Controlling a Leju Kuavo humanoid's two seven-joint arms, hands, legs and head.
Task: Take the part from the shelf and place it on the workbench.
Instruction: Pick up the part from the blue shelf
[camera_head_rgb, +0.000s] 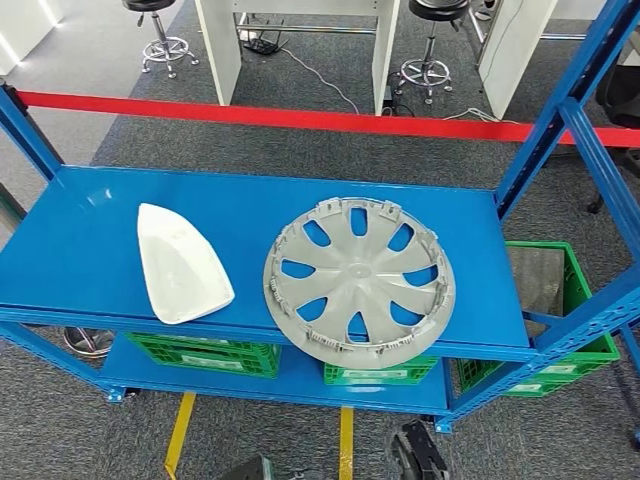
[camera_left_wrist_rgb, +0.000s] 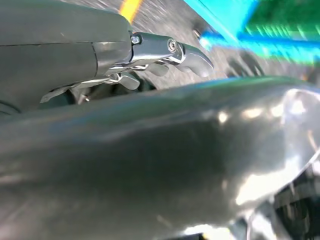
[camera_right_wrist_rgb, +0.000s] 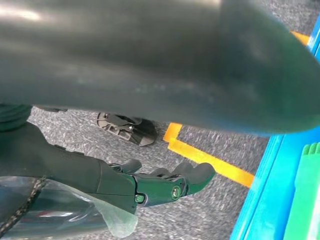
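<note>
Blurred left hand (camera_left_wrist_rgb: 166, 52), green crates (camera_head_rgb: 204, 355) half-hidden

We see green crates (camera_head_rgb: 204, 353) beneath the blue rack, a red barrier tape (camera_head_rgb: 302, 118) behind it, and two stools (camera_head_rgb: 161, 40) on grey carpet (camera_head_rgb: 317, 150).

Blue steel shelf (camera_head_rgb: 90, 230) spans the centre of the head view; a white curved panel (camera_head_rgb: 180, 263) lies on its deck at left of centre; a grey wheel cover (camera_head_rgb: 359, 280) lies at right of centre, its lower rim overhanging the front edge; the two are apart; green crates (camera_head_rgb: 204, 353) sit on the lower tier; grey carpet floor (camera_head_rgb: 68, 420) carries the frame
</note>
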